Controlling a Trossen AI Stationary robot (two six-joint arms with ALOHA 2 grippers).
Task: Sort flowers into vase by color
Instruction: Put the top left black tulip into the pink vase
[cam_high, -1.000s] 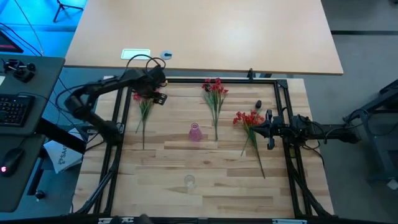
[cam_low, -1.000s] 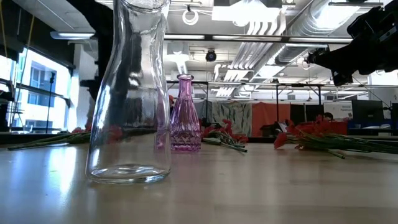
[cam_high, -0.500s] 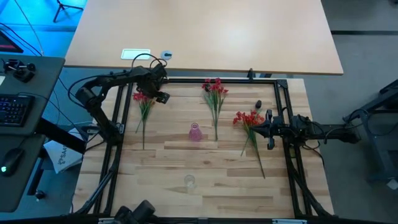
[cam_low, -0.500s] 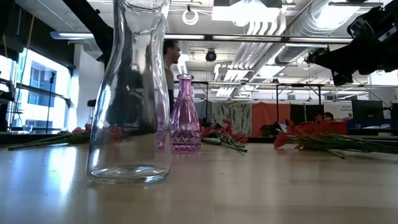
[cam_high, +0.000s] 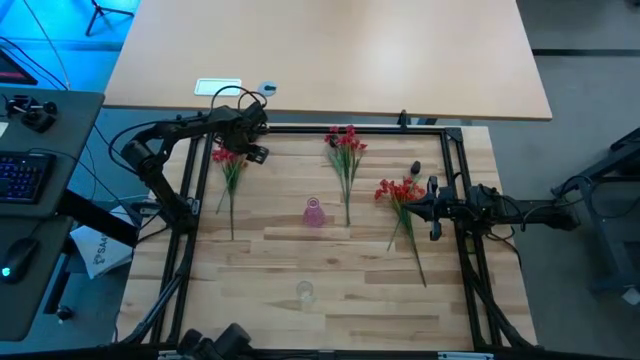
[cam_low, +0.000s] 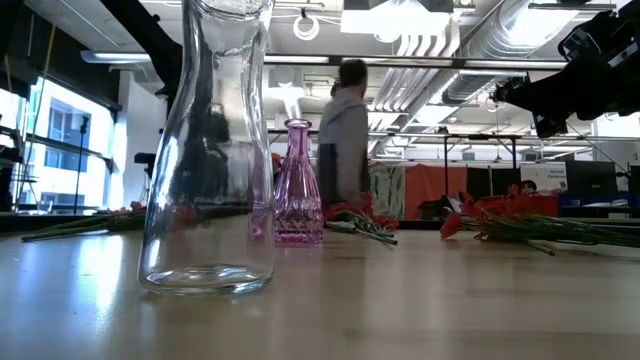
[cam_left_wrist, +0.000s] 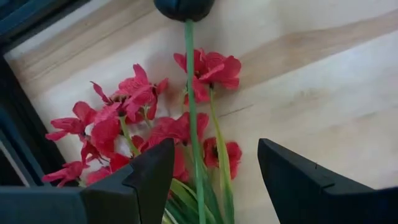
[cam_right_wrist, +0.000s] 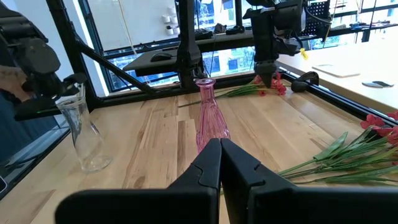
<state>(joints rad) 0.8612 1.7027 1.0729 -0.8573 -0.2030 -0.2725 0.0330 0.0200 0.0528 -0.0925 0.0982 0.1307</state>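
High view: sorting barely begun. Pink vase (cam_high: 314, 213) and clear vase (cam_high: 305, 292) both empty; three red flower bunches (cam_high: 345, 160) lie flat on table (cam_high: 250, 280). Left gripper (cam_high: 246, 150) hovers over far-left bunch (cam_left_wrist: 137, 124), fingers wide, holding nothing. Right gripper (cam_high: 431, 208) pinched closed, waiting beside right bunch (cam_high: 402, 205). All flowers left to place.

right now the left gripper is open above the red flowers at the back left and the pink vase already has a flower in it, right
Not quite. The pink vase is empty: the high and low views show no stem in it. The rest holds: the left gripper is open above the red flowers at the back left, as the left wrist view shows.
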